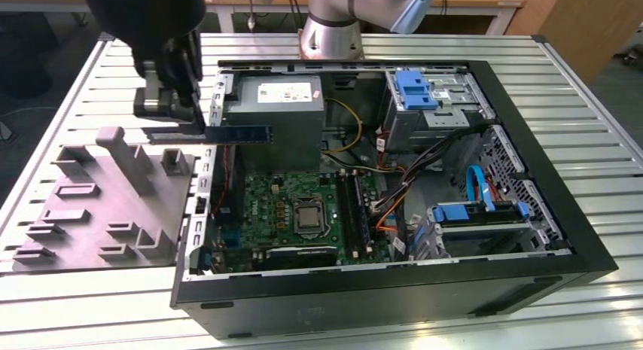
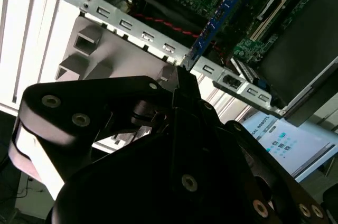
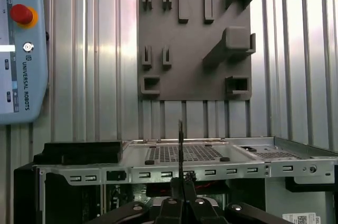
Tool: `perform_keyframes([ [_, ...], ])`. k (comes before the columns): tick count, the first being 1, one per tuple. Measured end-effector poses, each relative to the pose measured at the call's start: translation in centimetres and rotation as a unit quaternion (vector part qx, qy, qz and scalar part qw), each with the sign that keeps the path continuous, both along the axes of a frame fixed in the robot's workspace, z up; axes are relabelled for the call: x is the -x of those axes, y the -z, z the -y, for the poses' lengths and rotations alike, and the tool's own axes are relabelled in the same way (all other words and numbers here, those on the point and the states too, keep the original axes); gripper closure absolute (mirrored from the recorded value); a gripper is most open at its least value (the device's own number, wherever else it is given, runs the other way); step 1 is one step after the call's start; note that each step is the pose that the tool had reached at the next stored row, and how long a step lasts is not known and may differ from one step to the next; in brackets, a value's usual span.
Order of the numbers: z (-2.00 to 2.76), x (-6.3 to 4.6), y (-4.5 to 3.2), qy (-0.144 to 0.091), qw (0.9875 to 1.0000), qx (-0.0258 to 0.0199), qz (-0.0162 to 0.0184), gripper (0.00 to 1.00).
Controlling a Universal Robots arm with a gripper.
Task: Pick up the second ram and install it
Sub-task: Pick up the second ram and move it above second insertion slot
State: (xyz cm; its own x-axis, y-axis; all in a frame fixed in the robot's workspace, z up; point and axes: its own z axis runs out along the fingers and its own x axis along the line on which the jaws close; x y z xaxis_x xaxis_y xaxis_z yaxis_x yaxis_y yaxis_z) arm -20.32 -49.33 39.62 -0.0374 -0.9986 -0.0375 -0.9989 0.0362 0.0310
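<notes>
Over the side wall of an open computer case (image 1: 402, 296), the robot arm's hand (image 1: 193, 124) is clamped tight on the second ram (image 1: 241, 133). It grips the stick nearer its middle than an end, so the dark blue-green board juts out on both sides of the fingertips, level and on edge, touching nothing else. Below and beyond the hand, the green motherboard (image 1: 271, 207) lies on the case floor. On the hand's other side, a grey slotted holder (image 1: 101, 207) sits on the slatted metal worktop (image 1: 562, 101), just beside the case. In the second wrist view the second ram (image 2: 216, 18) reaches out from the hand across the case rim. In the first wrist view it shows edge-on as a thin dark line (image 3: 180, 145).
</notes>
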Motion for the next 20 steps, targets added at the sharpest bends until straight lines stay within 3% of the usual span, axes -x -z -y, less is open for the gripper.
perform_keyframes([
  [20, 0.00, -7.4, 0.00, 0.000, 1.0000, 0.0000, 0.0000, 0.89],
])
